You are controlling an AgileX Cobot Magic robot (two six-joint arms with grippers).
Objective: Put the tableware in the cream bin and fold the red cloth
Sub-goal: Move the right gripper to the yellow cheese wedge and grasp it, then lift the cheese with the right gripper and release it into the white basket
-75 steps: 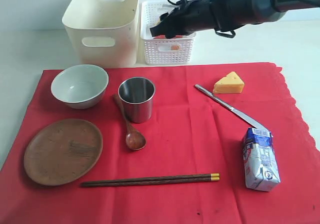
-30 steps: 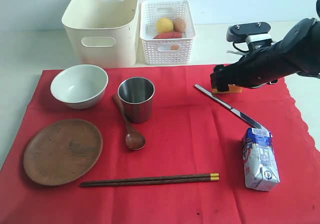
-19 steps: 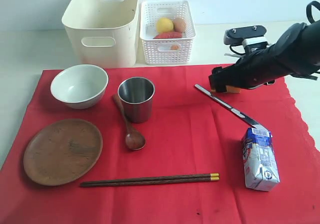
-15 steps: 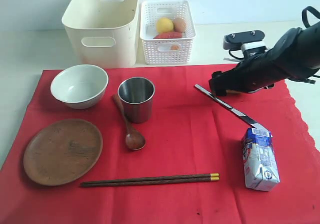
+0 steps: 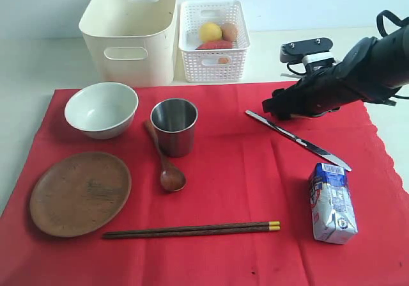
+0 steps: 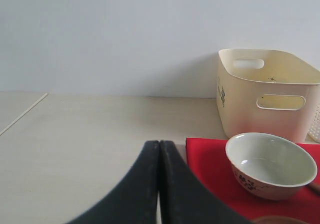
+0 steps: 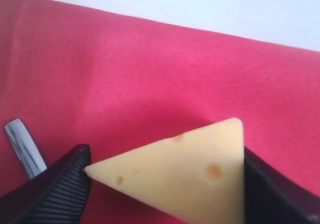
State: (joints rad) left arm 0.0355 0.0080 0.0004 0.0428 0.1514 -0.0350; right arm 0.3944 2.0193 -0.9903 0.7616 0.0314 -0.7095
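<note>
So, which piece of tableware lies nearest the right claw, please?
The silver table knife: its handle end lies beside the right claw, while the other pieces sit far across the red cloth.

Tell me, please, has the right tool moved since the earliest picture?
Yes. The right tool moved from above the white basket rightward and down to the cheese.

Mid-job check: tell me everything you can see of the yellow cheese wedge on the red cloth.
The yellow cheese wedge is a pale, smooth, plastic-looking triangular block with a few small orange dimples. It lies flat on the red fabric cloth near an edge, between the black ribbed fingers of the right pincer: pointed tip at one finger, broad end at the other. They grip it. The silver table knife lies close, not touching.
</note>
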